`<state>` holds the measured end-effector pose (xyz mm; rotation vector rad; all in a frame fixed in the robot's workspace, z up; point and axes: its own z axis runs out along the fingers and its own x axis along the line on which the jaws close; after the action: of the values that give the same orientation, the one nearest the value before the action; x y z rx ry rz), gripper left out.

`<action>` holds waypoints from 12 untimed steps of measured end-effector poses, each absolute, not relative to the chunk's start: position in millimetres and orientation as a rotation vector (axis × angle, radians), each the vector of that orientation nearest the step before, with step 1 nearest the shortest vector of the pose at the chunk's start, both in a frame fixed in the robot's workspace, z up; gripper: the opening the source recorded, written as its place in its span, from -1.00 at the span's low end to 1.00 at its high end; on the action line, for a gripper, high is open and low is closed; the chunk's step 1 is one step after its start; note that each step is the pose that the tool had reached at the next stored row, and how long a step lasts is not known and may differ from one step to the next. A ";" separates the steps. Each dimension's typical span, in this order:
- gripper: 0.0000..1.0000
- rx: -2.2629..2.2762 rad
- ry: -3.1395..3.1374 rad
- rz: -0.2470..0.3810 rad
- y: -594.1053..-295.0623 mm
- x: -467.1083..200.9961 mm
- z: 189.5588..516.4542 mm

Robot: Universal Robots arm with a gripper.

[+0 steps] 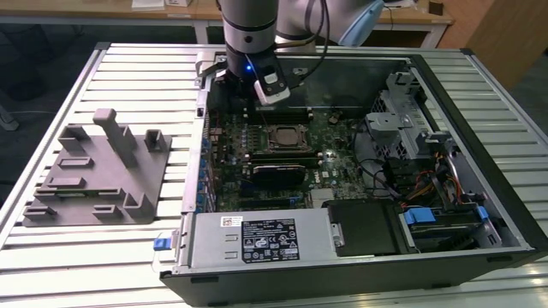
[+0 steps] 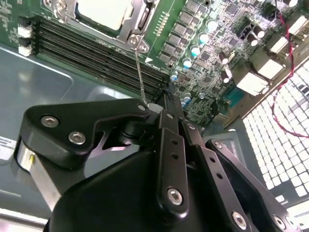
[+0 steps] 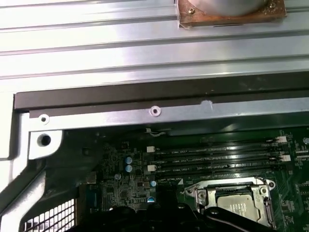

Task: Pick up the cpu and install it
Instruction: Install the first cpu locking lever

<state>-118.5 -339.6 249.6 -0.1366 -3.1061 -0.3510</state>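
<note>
**Case on table, fixture beside it**

The case (image 1: 342,277) lies on the table (image 1: 137,70), with the fixture (image 1: 94,173) apart on the exterior view's left. Inside, the cpu (image 1: 283,136) sits in the socket (image 1: 266,128) mid-board, memory slots (image 1: 278,114) just beyond it. The arm (image 1: 250,38) hangs over the case's far side.

The cpu (image 2: 104,12) has a matt silvery metal lid; its socket frame (image 2: 137,21) is shinier bare metal. The gripper (image 2: 166,104) is matt black with bright screw heads (image 2: 175,195). At nine o'clock from the case (image 1: 342,273), the fixture (image 1: 94,186) is dull grey plastic.
</note>
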 end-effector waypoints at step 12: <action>-0.79 -0.137 -3.106 -0.351 -339.5 -81.9 249.6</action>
<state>-81.9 -339.5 249.6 -0.1366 -3.1061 -0.3507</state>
